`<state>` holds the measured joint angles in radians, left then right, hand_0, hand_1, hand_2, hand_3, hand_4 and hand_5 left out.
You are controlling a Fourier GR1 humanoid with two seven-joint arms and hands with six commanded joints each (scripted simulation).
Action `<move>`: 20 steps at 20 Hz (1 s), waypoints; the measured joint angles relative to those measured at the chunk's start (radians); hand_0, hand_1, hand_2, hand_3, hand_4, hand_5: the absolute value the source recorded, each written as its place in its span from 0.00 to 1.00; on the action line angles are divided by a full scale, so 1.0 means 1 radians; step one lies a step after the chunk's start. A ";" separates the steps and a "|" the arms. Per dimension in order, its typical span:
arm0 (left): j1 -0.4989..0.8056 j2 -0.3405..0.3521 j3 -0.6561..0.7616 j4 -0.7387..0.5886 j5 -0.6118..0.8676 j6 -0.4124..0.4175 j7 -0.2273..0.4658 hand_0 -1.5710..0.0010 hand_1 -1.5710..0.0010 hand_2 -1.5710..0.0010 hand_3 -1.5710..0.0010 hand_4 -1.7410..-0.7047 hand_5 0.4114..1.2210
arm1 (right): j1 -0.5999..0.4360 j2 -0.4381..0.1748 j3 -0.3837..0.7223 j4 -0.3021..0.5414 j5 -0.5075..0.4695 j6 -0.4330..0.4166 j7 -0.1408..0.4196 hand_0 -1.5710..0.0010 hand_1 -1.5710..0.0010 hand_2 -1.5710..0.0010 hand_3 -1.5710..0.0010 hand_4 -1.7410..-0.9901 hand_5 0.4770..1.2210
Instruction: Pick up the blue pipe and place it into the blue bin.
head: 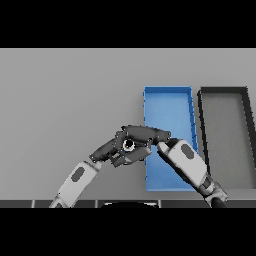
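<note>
Your right robot hand (145, 134) sits at the middle of the view, just off the left wall of the bin, its dark fingers stretched leftward and curled over something small. Your left robot hand (114, 150) is pressed right up against it from the lower left, its fingers meeting the right one's around a small pale ring with a dark centre (128, 145). That ring could be the open end of the pipe seen end-on, but you cannot be sure; no blue pipe shows anywhere on the grey worktop (65, 100), so if it is there at all, it is hidden inside that cluster of fingers. Whether either hand truly has a grip, the picture does not settle.

Now the relation that counts: the open blue rectangular bin (167, 100) lies immediately to the right of both hands and runs away from you, its long axis pointing near to far. The right forearm already crosses the bin's near half, and the hands hover at its left rim about halfway along its length. So the bin is right next door, and the right hand is the nearer one to it. My read is that you need a short carry to the right, over that left wall, before anything is let go.

Further right again, just beside the blue one and parallel to it, stands a black-rimmed bin with a grey floor (224, 130). Stop short of that one; overshoot is the risk here.
</note>
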<state>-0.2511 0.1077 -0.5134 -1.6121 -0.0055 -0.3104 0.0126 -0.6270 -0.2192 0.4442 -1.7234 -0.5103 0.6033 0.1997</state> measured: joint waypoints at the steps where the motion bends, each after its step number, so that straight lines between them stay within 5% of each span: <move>1: 0.005 0.002 -0.003 -0.007 -0.024 -0.004 0.001 0.47 0.50 0.52 0.51 0.41 1.00 | -0.002 -0.002 0.007 -0.010 0.007 -0.009 0.007 0.01 0.01 0.01 0.01 0.34 0.97; 3: 0.020 0.015 0.003 -0.010 -0.046 -0.048 -0.029 0.66 0.68 0.69 0.69 0.58 1.00 | -0.013 0.000 0.016 -0.003 0.004 -0.033 0.005 0.01 0.01 0.01 0.01 0.34 0.98; 6: -0.009 -0.011 0.014 0.016 -0.140 -0.047 -0.053 0.83 0.83 0.84 0.84 0.76 0.69 | -0.019 -0.016 0.022 -0.019 0.010 -0.064 0.025 0.00 0.00 0.00 0.00 0.34 0.99; 9: 0.009 -0.005 0.028 -0.004 -0.131 -0.046 -0.051 0.91 0.92 0.92 0.92 0.83 0.46 | -0.009 -0.022 0.029 -0.021 0.006 -0.067 0.027 0.00 0.00 0.00 0.00 0.34 1.00; 15: 0.029 -0.040 0.049 0.021 -0.089 -0.034 0.042 0.98 0.98 0.98 0.98 0.82 0.26 | 0.002 -0.013 0.027 -0.012 0.024 -0.078 0.007 0.00 0.00 0.00 0.00 0.34 1.00; 20: 0.062 -0.036 0.044 -0.014 -0.067 -0.042 0.067 0.99 0.99 0.99 0.99 0.79 0.14 | -0.051 -0.026 -0.015 -0.007 -0.301 -0.138 0.165 0.00 0.00 0.00 0.00 0.33 1.00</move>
<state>-0.1893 0.0714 -0.4691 -1.6258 -0.0725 -0.3525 0.0791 -0.6776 -0.2457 0.4288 -1.7301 -0.8118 0.4650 0.3650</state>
